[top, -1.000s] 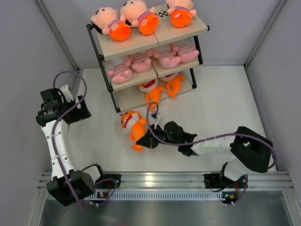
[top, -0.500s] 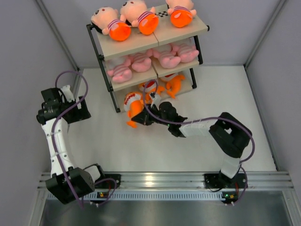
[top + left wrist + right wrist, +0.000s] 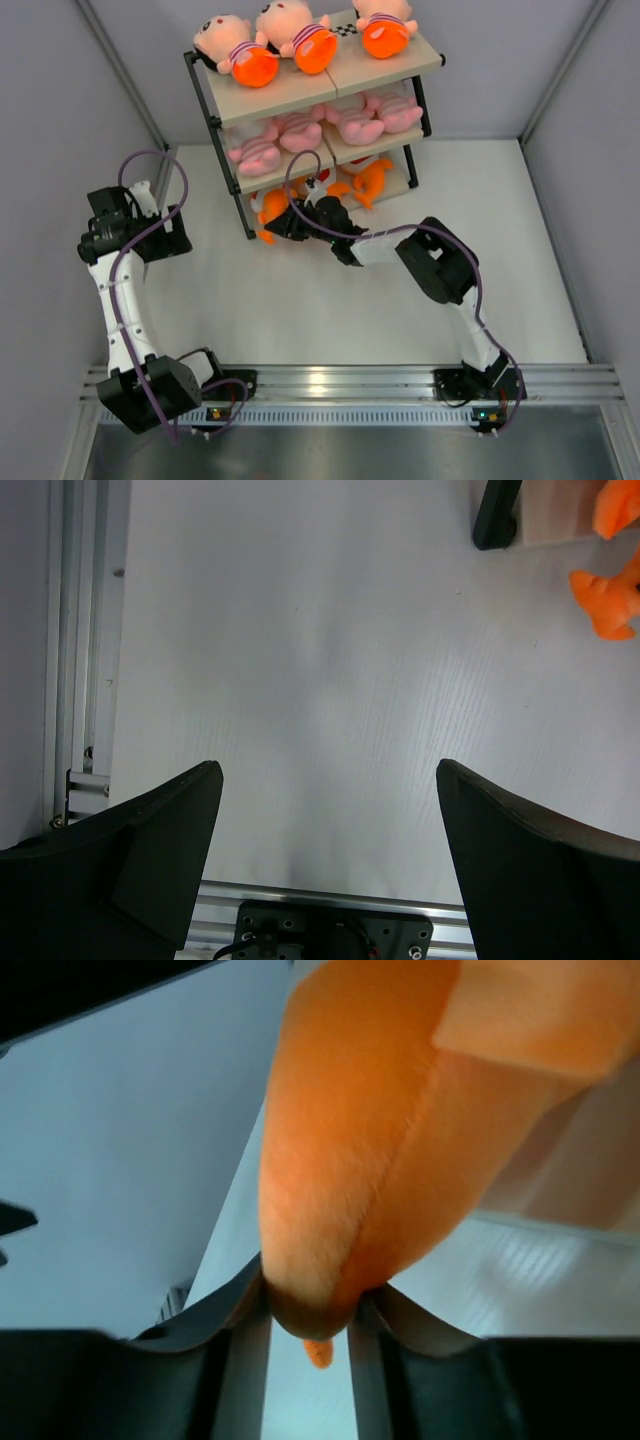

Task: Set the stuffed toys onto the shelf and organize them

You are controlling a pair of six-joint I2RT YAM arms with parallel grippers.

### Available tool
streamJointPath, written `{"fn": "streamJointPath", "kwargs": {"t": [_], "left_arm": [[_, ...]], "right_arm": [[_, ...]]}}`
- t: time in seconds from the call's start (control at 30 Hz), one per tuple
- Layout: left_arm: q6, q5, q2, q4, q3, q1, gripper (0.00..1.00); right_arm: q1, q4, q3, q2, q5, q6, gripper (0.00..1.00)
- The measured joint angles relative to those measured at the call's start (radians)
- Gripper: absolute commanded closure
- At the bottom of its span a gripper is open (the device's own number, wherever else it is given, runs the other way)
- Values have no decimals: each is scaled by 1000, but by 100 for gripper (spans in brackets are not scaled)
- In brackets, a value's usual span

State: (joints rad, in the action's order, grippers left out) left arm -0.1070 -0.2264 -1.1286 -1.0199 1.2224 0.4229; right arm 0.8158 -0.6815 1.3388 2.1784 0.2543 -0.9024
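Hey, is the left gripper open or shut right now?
Open: the left gripper has its fingers spread wide, nothing between them.

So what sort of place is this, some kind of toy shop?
More likely a robot test bench than a shop: two robot arms bolted to a metal rail, plain grey walls boxing in a white table, and one small shelf of stuffed toys as practice props.

An orange shark [image 3: 267,211] sits wedged in the right pincer [image 3: 284,222], at the bottom board of the shelf [image 3: 285,97]; dolls [image 3: 290,38] and pink animals [image 3: 322,128] lie on the boards above it.
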Motion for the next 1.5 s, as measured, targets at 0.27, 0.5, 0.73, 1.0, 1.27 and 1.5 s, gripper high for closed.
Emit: {"fn": "streamJointPath", "kwargs": {"t": [0.27, 0.5, 0.73, 1.0, 1.27, 1.5], "left_arm": [[-2, -1, -6, 1, 0, 0, 6], [-5, -2, -13, 2, 0, 0, 6], [-14, -5, -13, 2, 0, 0, 6], [-19, -13, -13, 2, 0, 0, 6], [-24, -13, -12, 2, 0, 0, 6], [-28, -15, -12, 2, 0, 0, 6]], "right_arm": [[-18, 21, -3, 25, -80, -72, 39], [-13, 64, -130, -70, -134, -52, 31], [-8, 158, -297, -299, -226, -2, 28], [-15, 228, -371, -428, -320, 19, 39], [-43, 285, -440, -406, -391, -42, 57], [-45, 272, -423, -357, -387, -40, 60]]}}
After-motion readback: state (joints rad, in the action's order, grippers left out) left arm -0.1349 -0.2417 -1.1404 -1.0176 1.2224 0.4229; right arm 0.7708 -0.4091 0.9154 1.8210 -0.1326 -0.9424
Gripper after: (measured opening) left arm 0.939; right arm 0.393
